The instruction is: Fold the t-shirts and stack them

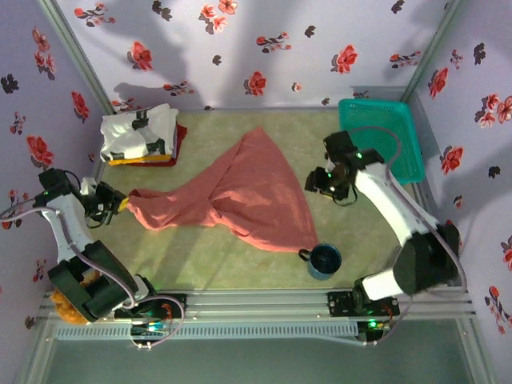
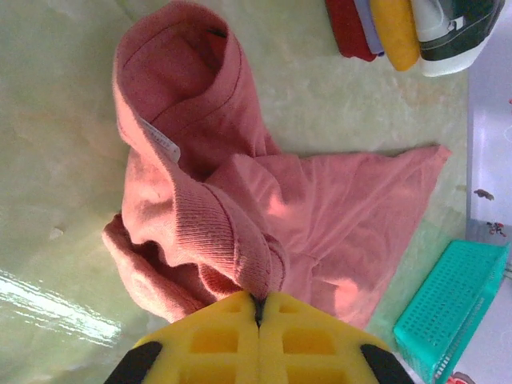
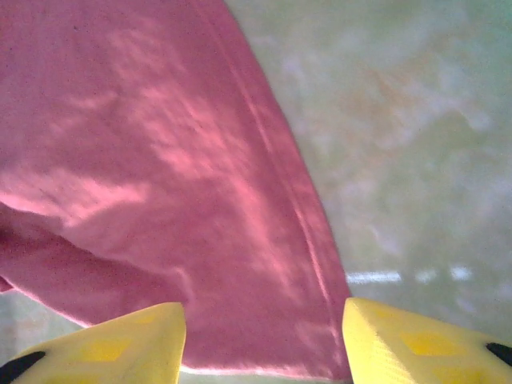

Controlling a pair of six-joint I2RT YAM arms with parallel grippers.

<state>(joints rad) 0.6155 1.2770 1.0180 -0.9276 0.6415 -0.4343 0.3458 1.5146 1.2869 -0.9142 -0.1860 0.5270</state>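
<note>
The salmon-pink t-shirt (image 1: 244, 192) lies crumpled and stretched across the middle of the table. My left gripper (image 1: 120, 202) is shut on its ribbed collar edge (image 2: 240, 256) at the shirt's left end, yellow fingers (image 2: 200, 340) pressed together. A folded stack sits at the back left: the white shirt with black marks (image 1: 138, 130) on top of yellow and red ones (image 1: 178, 144). My right gripper (image 1: 316, 182) hovers open just right of the pink shirt, its fingers (image 3: 400, 340) spread wide above the shirt's hem (image 3: 264, 240).
A teal mesh basket (image 1: 382, 132) stands at the back right. A dark blue mug (image 1: 324, 261) sits near the front, by the pink shirt's lower corner. Flowered walls enclose the table on three sides.
</note>
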